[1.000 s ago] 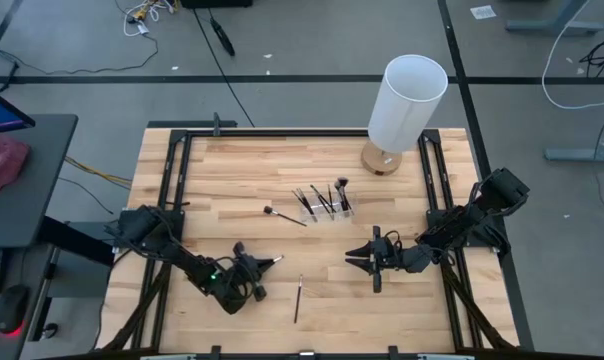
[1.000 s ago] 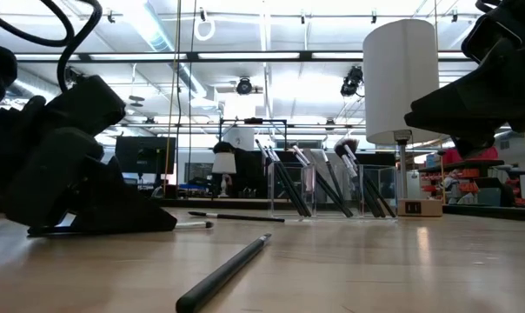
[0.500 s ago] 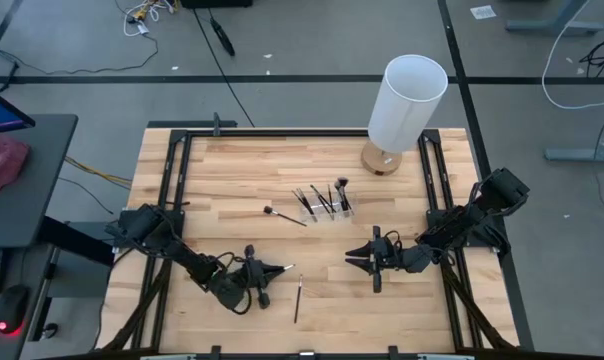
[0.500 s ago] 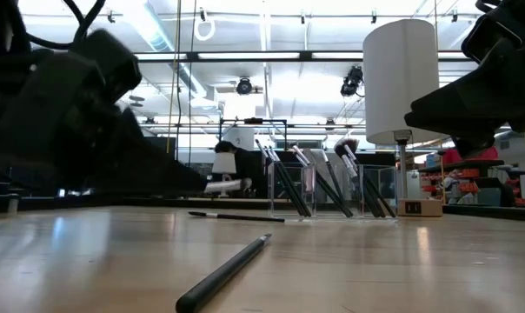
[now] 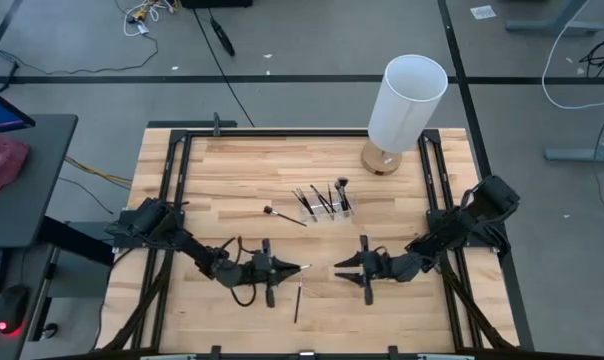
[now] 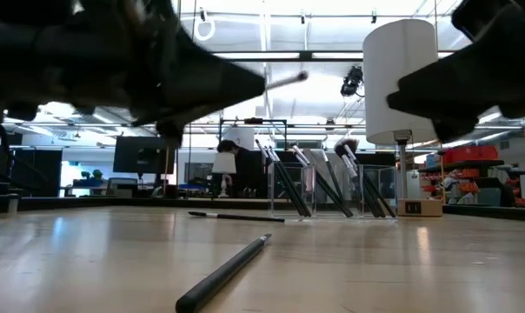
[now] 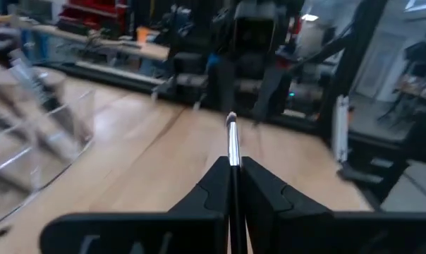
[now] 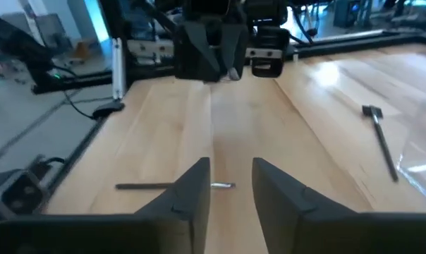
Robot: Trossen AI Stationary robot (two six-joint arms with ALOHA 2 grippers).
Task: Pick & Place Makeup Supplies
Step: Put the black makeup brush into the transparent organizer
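The left gripper (image 5: 285, 268) has its jaws pinched on a thin makeup brush (image 7: 232, 144), whose pale tip sticks out past the fingertips toward the right gripper (image 5: 343, 269), which faces it across a short gap with its jaws spread and nothing between them. Another brush (image 5: 297, 299) lies loose on the wooden table (image 5: 232, 170) just below and between the two sets of jaws. Beyond them a black-headed brush (image 5: 284, 216) lies flat beside the clear holder (image 5: 326, 208), where more brushes (image 6: 284, 178) stand tilted, well clear of either gripper.
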